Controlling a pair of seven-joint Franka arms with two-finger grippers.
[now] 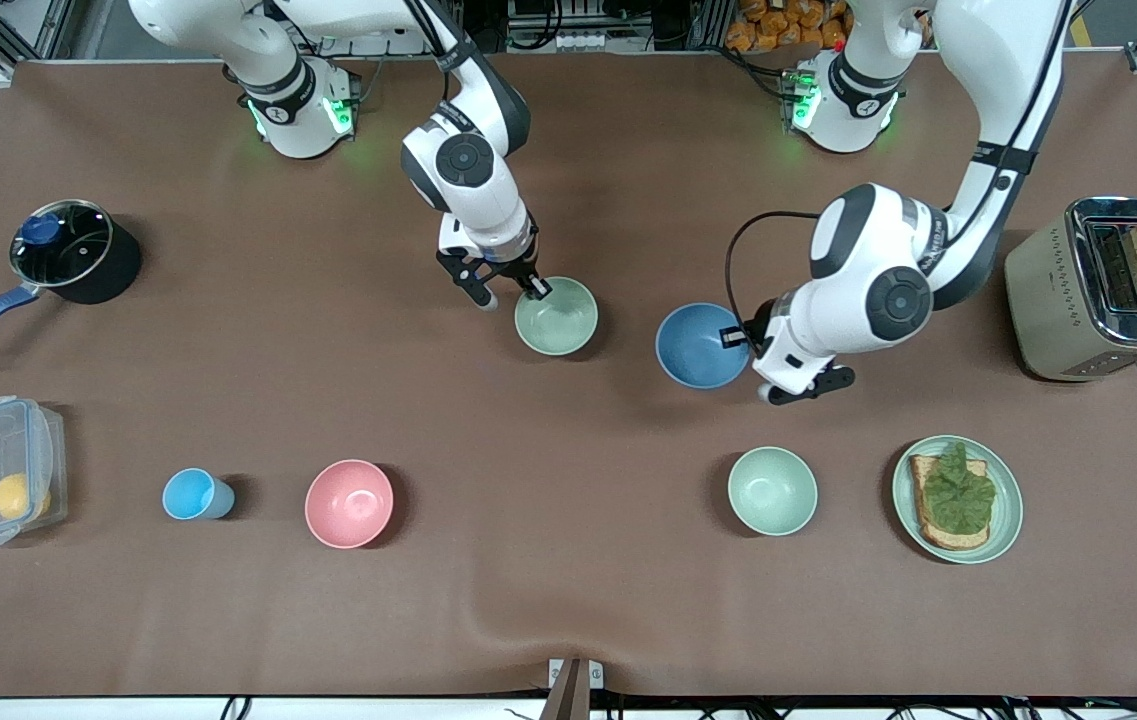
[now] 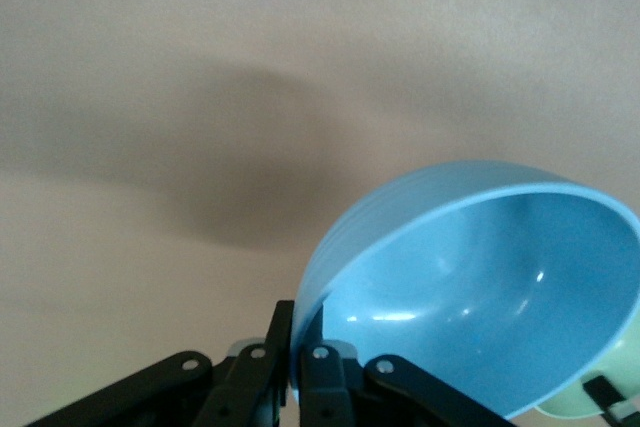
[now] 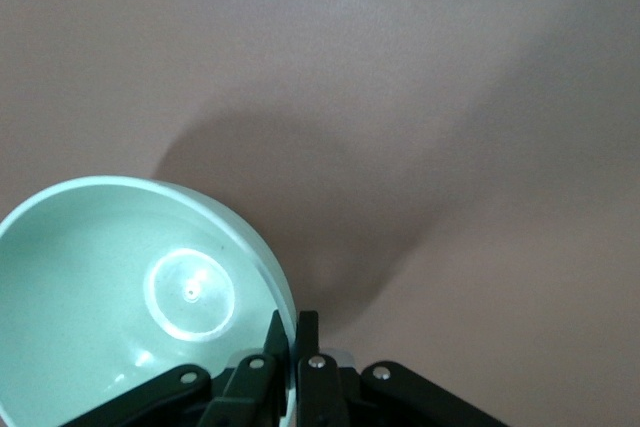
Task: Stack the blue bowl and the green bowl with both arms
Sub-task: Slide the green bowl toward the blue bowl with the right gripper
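Bowls both gripped by the rim. Right claw (image 1: pixel 511 288) was clenched on the green bowl's (image 1: pixel 556 316) rim, one finger inside and one outside, clear in the right wrist view (image 3: pixel 292 367). Left claw (image 1: pixel 740 338) pinched the blue bowl (image 1: pixel 703 345) by its rim the same way (image 2: pixel 300 362). The bowls were near mid-table (image 1: pixel 568 620), side by side but apart, green toward the right arm's end and blue toward the left arm's.

Blue bowl looked tilted and lifted in the left wrist view (image 2: pixel 480 297); green bowl (image 3: pixel 140 297) cast a separate shadow, so probably off the table too.

Step in hand, by my read: bring one bowl over the other and nest it. Doing it well means keeping the carried bowl level, centring it over the lower one, lowering before letting go, and keeping the two claws at rim spots that don't collide.

No brand, label or writing readable anywhere.
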